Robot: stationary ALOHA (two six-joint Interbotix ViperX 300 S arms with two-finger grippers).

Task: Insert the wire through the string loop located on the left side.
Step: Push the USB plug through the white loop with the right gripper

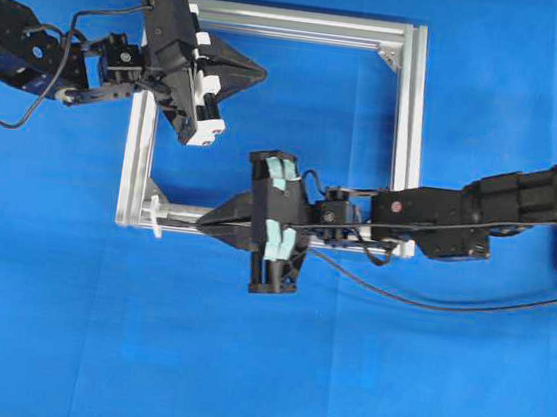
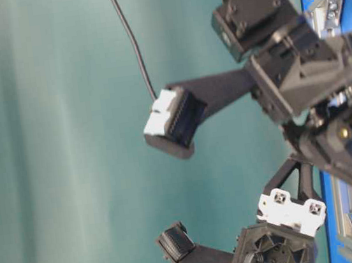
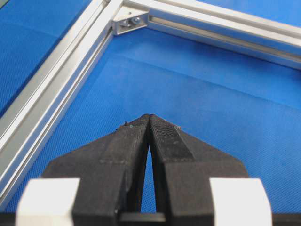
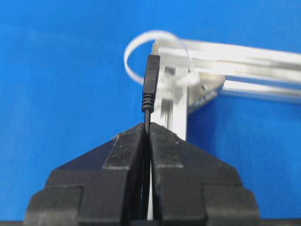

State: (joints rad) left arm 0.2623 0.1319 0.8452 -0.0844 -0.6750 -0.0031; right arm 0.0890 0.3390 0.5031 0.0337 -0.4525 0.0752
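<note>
The right hand (image 4: pixel 147 128) was clamped on the wire (image 4: pixel 150 84), plug tip aimed straight at the string loop (image 4: pixel 136 49) on the frame (image 4: pixel 244 59) corner, just short of it. Open blue counter (image 4: pixel 56 84) lay beside the loop. The left hand (image 3: pixel 149 120) was pinched closed, empty, inside the frame.

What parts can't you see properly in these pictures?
- String loop, right wrist view: the wire plug crosses it, so whether the tip is inside is unclear.
- Overhead view: the loop is too small to make out.
- Table-level view: loop and wire tip hidden behind the arms.
- Left gripper: shut and empty; the loop lies outside its view.
</note>
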